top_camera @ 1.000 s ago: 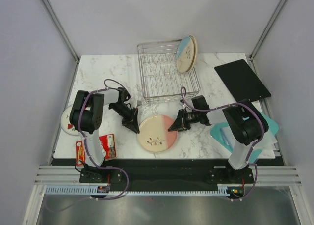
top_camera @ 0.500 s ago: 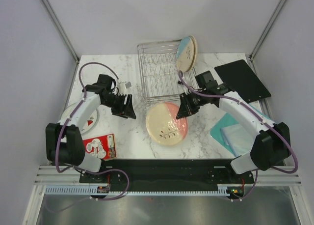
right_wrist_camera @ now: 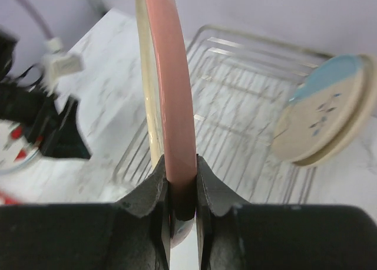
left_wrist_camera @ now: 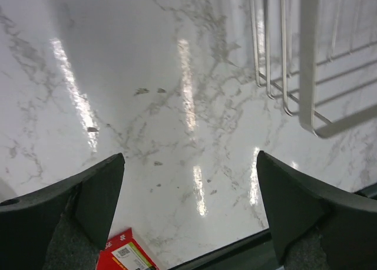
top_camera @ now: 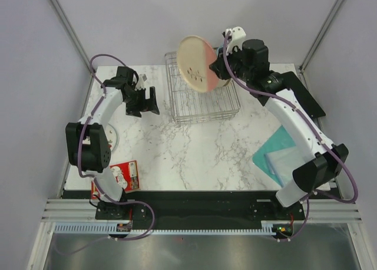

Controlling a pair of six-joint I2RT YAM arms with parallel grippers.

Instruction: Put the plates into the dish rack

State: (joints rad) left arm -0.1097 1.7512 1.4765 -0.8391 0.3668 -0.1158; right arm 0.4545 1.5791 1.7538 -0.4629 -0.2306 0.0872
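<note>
Looking down from above: pinching the pink-half plate [top_camera: 197,62] by one rim in the right pincer [top_camera: 218,69], hanging it on edge above the dish rack [top_camera: 203,102], not yet between any prongs. Spreading the left pincer [top_camera: 145,101] wide over the surface [top_camera: 194,146], just left of the dish rack.

Switching to the left wrist: gaping over bare marble, grasping nothing, sitting close to the corner wire of the dish rack [left_wrist_camera: 306,75]. Risking a snag there if swinging right.

Moving to the right wrist: clenching on a thin strip of pink rim, lining up over the prong rows. Risking a slip or twist from such a shallow bite. Risking, too, a knock against the blue plate [right_wrist_camera: 324,114] leaning at the right side if descending off-line.
</note>
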